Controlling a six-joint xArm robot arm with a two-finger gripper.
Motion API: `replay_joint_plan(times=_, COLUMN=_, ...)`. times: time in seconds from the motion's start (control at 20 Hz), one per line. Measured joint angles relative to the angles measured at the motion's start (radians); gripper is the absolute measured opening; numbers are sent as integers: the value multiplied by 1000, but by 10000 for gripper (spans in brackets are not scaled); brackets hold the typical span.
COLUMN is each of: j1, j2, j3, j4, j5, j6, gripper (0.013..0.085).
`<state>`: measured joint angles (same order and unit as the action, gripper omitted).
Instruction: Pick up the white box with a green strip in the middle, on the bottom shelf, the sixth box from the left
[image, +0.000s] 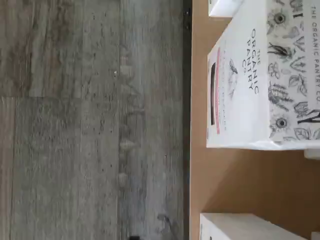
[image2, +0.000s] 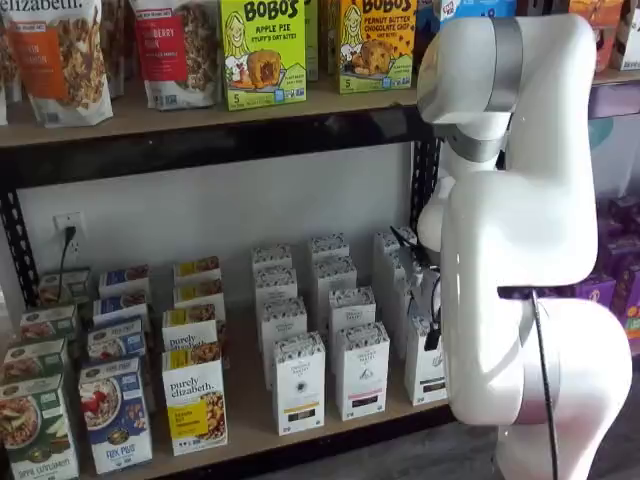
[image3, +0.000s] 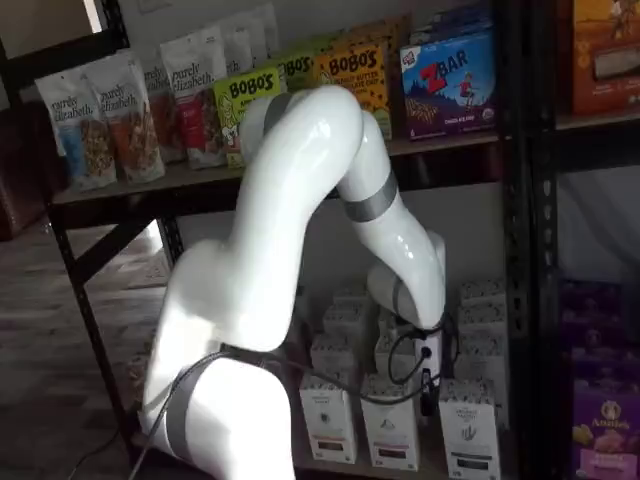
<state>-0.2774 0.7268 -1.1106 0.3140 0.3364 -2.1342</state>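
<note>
The white box (image2: 424, 375) stands at the front right of the bottom shelf (image2: 248, 425), its right edge hidden behind my arm; in a shelf view it is the right-hand front carton (image3: 468, 430). My gripper (image2: 432, 335) hangs just in front of and above it, beside that carton's left side (image3: 432, 388). Only dark finger parts and a cable show, so I cannot tell whether it is open. The wrist view shows a white "Organic Pantry" carton (image: 250, 85) on the plywood board (image: 240, 180), with a dark strip edged in pink; I cannot tell which carton it is.
Alike white cartons (image2: 298, 385) (image2: 360, 370) stand in rows to the left, then colourful food boxes (image2: 195, 400). The upper shelf (image2: 200, 115) holds Bobo's boxes and granola bags. A black upright (image3: 520, 250) stands at the right. Grey floorboards (image: 90, 125) lie below the shelf edge.
</note>
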Motion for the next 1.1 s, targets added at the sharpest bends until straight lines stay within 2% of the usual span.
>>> replay_joint_plan(times=0.05, j1=-1, j2=3, j3=-7, j4=-37, j5=12, j6=33, gripper=850)
replay_joint_plan(times=0.1, j1=1, j2=24, j3=-42, j4=-148, j5=49, j6=142, gripper=850)
replay_joint_plan(times=0.15, j1=9, j2=45, j3=-70, j4=-200, j5=68, j6=195, gripper=850)
replay_joint_plan(times=0.2, j1=15, j2=59, j3=-87, j4=-214, j5=75, j6=215, gripper=850)
replay_joint_plan(times=0.45, j1=28, j2=107, j3=-139, j4=-185, j5=70, j6=201, gripper=850)
replay_joint_plan(times=0.85, j1=12, j2=143, j3=-201, j4=-144, j5=72, j6=150, gripper=850)
replay_joint_plan(times=0.95, j1=9, j2=150, j3=-215, j4=-149, j5=79, j6=152, gripper=850)
replay_joint_plan(times=1.1, j1=5, j2=162, j3=-230, j4=-193, j5=71, j6=187, gripper=850)
